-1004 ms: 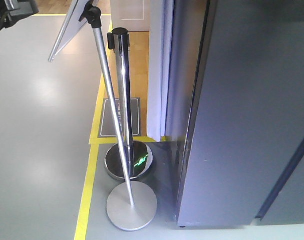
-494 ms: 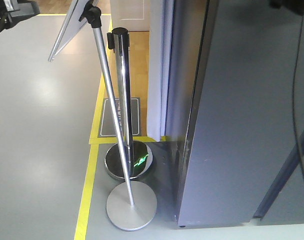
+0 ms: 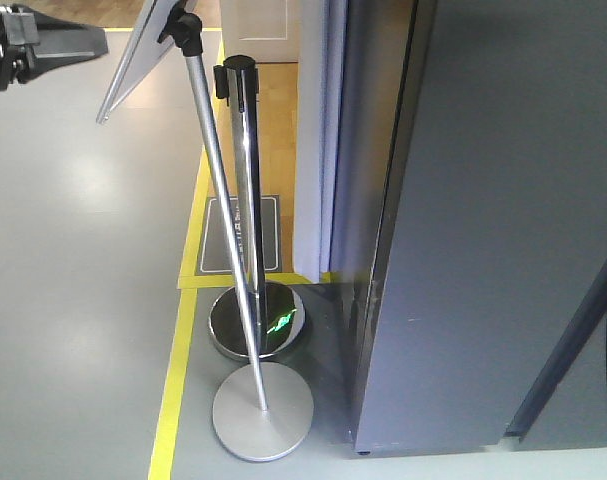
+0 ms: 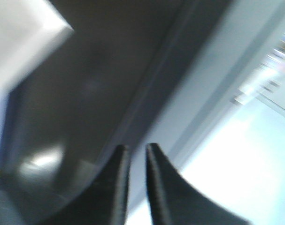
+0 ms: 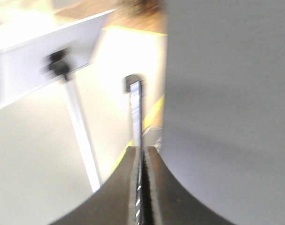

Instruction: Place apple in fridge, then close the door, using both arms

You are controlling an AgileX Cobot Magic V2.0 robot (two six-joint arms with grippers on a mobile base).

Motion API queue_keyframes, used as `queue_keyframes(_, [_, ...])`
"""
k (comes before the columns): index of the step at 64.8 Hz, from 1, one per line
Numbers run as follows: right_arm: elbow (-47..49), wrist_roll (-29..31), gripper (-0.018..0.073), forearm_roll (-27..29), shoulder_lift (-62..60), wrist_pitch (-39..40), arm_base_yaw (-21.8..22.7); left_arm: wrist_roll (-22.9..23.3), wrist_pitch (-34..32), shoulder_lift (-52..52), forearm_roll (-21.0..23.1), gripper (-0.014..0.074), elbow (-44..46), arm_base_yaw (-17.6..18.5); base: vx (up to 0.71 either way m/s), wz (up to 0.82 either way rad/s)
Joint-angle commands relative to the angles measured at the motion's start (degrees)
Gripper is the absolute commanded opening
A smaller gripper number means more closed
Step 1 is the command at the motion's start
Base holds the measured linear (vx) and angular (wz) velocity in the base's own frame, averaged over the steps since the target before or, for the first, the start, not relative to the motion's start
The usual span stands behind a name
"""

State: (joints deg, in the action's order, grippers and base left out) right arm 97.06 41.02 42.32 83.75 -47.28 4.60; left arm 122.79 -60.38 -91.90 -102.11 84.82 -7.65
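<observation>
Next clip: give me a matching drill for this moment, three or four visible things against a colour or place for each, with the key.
Things:
1. chrome post
2. floor tape line
3. tall cabinet side
4. round flat base

Descriptions:
A. dark grey, fills the right of the front view
B. yellow, runs along the floor
C. matte silver disc, nearest the bottom edge
D. mirror-bright, upright, with a black cap

Pairs: 1-D, 2-B, 3-A, 4-C
</observation>
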Motion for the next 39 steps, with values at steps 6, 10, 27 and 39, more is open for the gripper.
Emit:
queue_keyframes(6, [0.16, 1.4, -0.0008, 1.28, -5.26, -4.26, 0.07, 0.48, -10.49, 2.44, 0.11, -0.0007, 1.75, 0.27, 0.0, 0.0])
queue_keyframes(10, [-2.63, 1.45, -0.0006, 1.4, -6.89, -4.83, 0.07, 0.48, -14.61, 2.44, 0.11, -0.0007, 1.75, 0.27, 0.0, 0.0])
queue_keyframes(27, [-21.79, 5.01, -0.0005, 2.16, -18.19, -0.92, 0.07, 0.48, -18.62, 5.74, 0.09, -0.0007, -3.79, 0.27, 0.0, 0.0])
queue_keyframes(39, [-34.64, 5.4, -0.0005, 2.16, -28.67, 3.67, 0.07, 0.48, -14.89, 14.23, 0.09, -0.0007, -18.79, 0.27, 0.0, 0.0])
